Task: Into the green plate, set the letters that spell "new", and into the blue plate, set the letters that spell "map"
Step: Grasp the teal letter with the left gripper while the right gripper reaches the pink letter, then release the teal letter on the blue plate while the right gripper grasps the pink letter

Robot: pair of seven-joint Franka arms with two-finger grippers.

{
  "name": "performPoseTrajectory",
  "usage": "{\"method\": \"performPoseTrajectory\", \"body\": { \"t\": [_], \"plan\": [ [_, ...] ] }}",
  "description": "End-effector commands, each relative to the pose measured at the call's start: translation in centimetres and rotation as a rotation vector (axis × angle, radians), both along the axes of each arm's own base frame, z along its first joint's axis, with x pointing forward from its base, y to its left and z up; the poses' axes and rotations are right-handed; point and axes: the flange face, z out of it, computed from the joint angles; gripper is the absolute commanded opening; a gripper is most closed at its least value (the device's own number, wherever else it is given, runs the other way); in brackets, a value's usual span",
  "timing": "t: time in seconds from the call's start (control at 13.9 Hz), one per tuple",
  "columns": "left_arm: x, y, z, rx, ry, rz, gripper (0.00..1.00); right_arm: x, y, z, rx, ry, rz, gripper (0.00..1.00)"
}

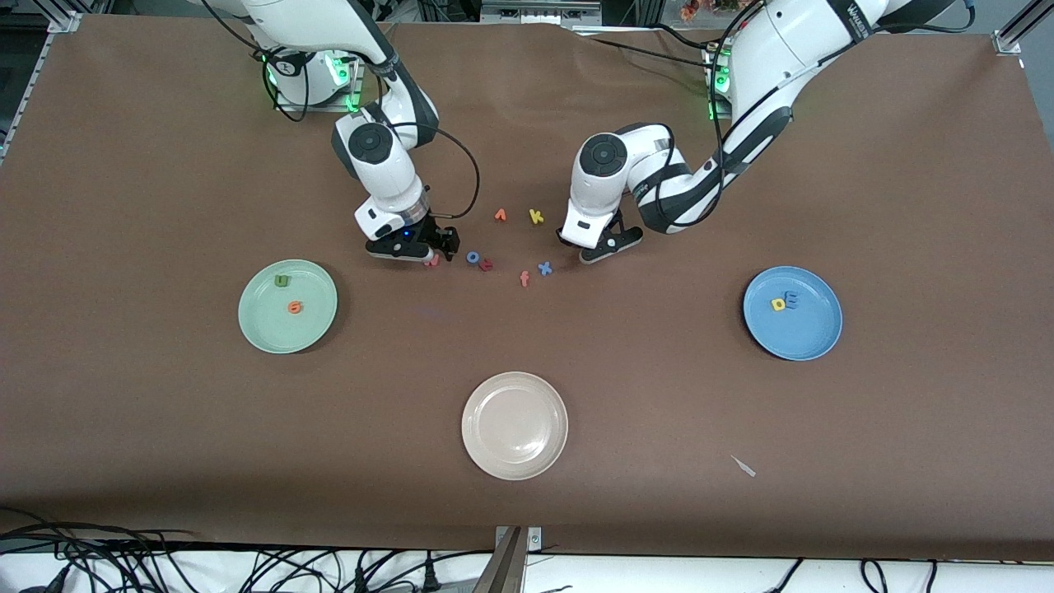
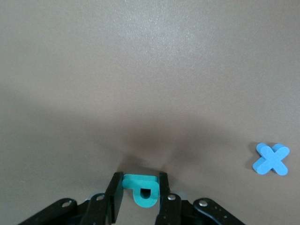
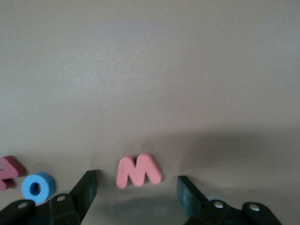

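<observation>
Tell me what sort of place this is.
Most likely a robotics lab bench, not a home: two arms bolted to a table under brown paper, foam letters such as a blue x, three plastic plates like the cream one, loose cables along the edge.

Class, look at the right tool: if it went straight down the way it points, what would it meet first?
Most likely the pinkish-red "w", which lies on the table between the open fingers of the right tool.
</observation>
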Motion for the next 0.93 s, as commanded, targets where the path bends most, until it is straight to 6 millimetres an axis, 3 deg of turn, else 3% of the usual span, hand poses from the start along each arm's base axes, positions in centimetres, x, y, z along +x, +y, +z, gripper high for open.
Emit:
{"method": "performPoseTrajectory", "body": {
  "t": [0.0,0.22,0.43,0.65,0.86],
  "plan": [
    [1.5,0.4,0.0,0.011,-0.03,-0.005,0.11,0.3,-0.3,0.2,-0.005,-0.022,0.037,0.81],
    [5.6,3.6,2.4,0.07,0.047,-0.078,0.07,0.2,0.2,0.6,-0.002,-0.026,0.047,0.81],
    [10.6,9.4,5.3,0.113,0.197,-0.226,0.07,0.0,0.5,0.8,-0.006,-0.021,0.055,0.81],
    [15.4,18.4,7.5,0.092,0.323,-0.412,0.07,-0.3,1.0,0.8,-0.006,-0.021,0.068,0.77],
    [17.8,27.5,6.8,0.017,0.373,-0.56,0.07,-0.4,1.1,0.7,-0.012,-0.023,0.082,0.69]
  ]
}}
